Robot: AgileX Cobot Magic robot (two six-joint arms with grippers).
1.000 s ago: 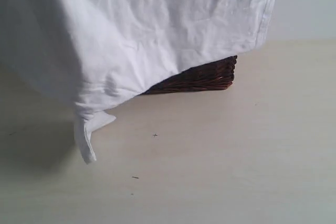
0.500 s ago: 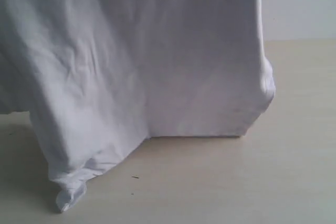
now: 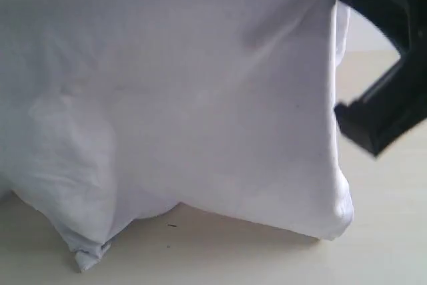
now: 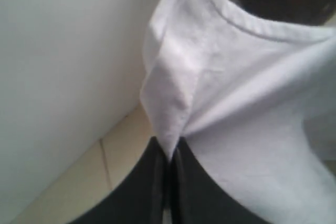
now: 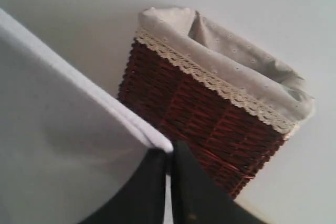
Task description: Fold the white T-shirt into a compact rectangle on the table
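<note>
I see my right arm (image 3: 390, 65) at the upper right of the exterior frame; my right gripper (image 5: 169, 156) and left gripper (image 4: 168, 149) each have jaws pinched tight on the white T-shirt (image 3: 173, 98)

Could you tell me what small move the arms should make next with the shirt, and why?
The left claw and right claw are each shut on an edge of the white T-shirt, which hangs spread between them, its bottom corner seemingly resting on the table. I would probably lower both together, drawing the shirt flat onto the table.
</note>
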